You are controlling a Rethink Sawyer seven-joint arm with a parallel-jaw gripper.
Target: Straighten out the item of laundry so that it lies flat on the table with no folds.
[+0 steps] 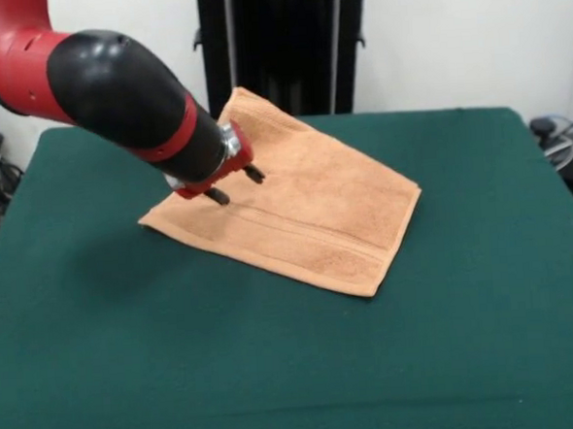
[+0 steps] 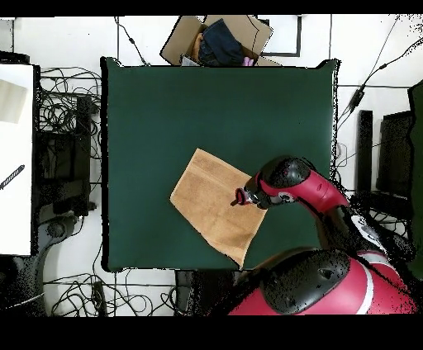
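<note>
A: Green felt table point(image 1: 296, 369) fills most of the front view, white wall behind it, a black stand at top centre. Where does the towel sit?

B: Towel point(image 1: 315, 208), orange-tan, lies a little above and left of frame centre in the front view, turned like a diamond. One corner points to the upper left by the stand, one to the right, one to the lower right. A woven band stripe runs parallel to the lower left hem.

A: Flat?

B: Mostly spread. I see no clear fold on the exposed part; the left portion is hidden under the arm.

A: Overhead?

B: Same towel point(image 2: 213, 205) sits below centre of the table point(image 2: 165, 107), its lower corner close to the bottom table edge. Cardboard box point(image 2: 216, 40) with dark cloth stands beyond the top edge; cables point(image 2: 62, 107) lie on the floor at left.

A: Gripper?

B: Gripper point(image 1: 234, 185) comes in from the upper left in the front view, over the towel's left part. Two dark fingertips point(image 1: 217, 195) show with a gap between them, so parted. Nothing is pinched between them. Whether the tips touch the cloth, I cannot tell.
</note>
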